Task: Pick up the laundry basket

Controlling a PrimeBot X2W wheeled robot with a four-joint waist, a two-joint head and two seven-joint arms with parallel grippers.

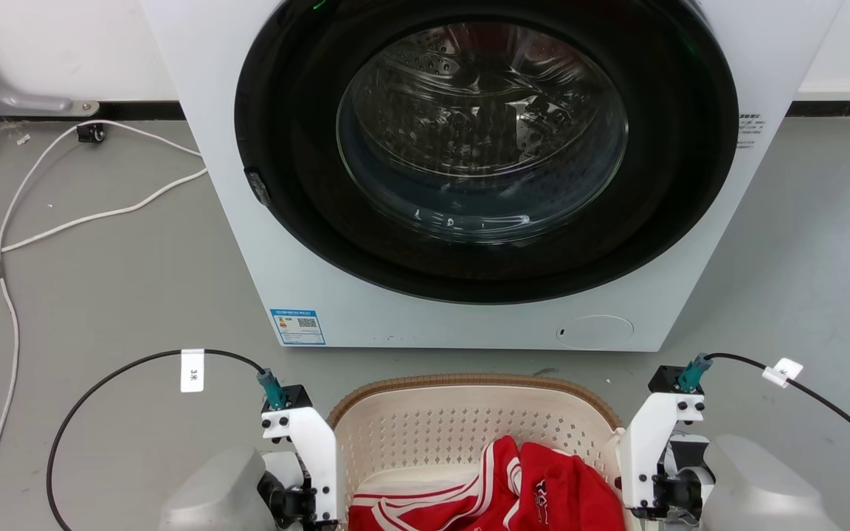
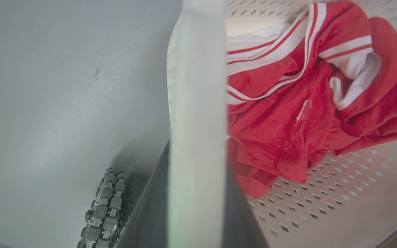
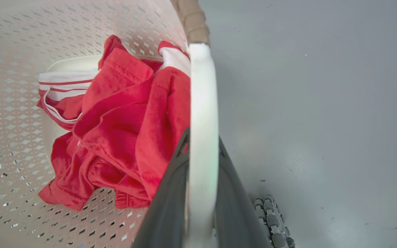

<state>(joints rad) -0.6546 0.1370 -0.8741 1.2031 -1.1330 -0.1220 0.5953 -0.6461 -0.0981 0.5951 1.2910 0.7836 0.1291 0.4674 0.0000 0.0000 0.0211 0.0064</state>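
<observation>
The white washing machine (image 1: 395,317) stands just beyond the laundry basket (image 1: 432,435), which sits between the robot's two arms. Inside the basket lies a crumpled red garment (image 1: 543,494) with white stripes. The left hand (image 2: 196,162) is clenched on the basket's left handle, and the right hand (image 3: 202,137) on its right handle.

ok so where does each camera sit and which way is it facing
head view: on the head, facing forward and down at washing machine and laundry basket; left arm, right arm show.
left wrist view: from that wrist, down along its fingers gripping a white handle.
right wrist view: same, opposite handle.
shared: both wrist views see the red clothing.
</observation>
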